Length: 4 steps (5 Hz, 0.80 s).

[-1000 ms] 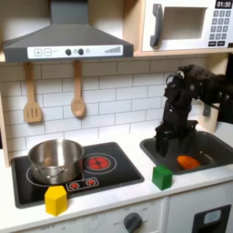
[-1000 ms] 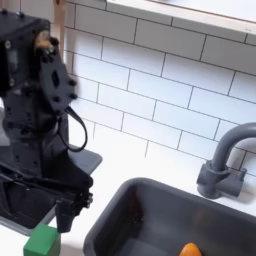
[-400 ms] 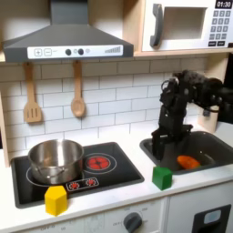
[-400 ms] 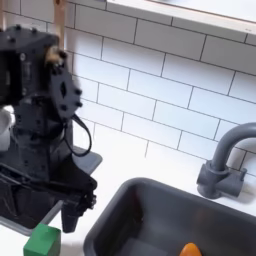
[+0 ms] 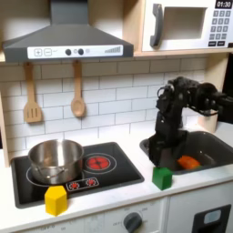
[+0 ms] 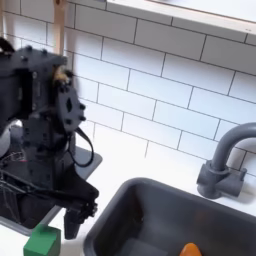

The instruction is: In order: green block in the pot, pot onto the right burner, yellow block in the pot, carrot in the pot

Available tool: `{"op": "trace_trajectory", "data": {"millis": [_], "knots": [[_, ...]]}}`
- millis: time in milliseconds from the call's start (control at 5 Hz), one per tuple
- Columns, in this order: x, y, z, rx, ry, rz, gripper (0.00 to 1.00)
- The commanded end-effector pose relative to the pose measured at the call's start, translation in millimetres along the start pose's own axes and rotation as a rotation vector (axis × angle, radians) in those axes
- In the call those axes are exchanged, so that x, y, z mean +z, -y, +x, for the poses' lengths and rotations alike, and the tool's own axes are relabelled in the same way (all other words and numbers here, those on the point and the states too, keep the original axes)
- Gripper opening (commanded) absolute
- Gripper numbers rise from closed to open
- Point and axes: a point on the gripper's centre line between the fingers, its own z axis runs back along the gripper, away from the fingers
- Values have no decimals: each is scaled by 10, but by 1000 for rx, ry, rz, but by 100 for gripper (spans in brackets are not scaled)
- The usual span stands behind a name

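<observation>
In the first exterior view your gripper (image 5: 160, 149) hangs just above the green block (image 5: 163, 177), left of the sink (image 5: 206, 151); it is released.

1. The green block (image 5: 162, 177) sits on open counter between the stove (image 5: 109, 168) and the sink (image 5: 211, 148), with the gripper (image 5: 157, 155) just above.
2. The pot (image 5: 55, 159) is open-topped.
3. The faucet (image 6: 226, 160) stands behind the sink.
4. The yellow block (image 5: 56, 199) stands clear at the counter's front.
</observation>
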Motion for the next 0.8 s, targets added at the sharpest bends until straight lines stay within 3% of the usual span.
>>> {"op": "trace_trajectory", "data": {"millis": [0,600], "knots": [[-111,85,17,-10,-14,3,100],[-222,27,-32,-1,-27,25,100]]}}
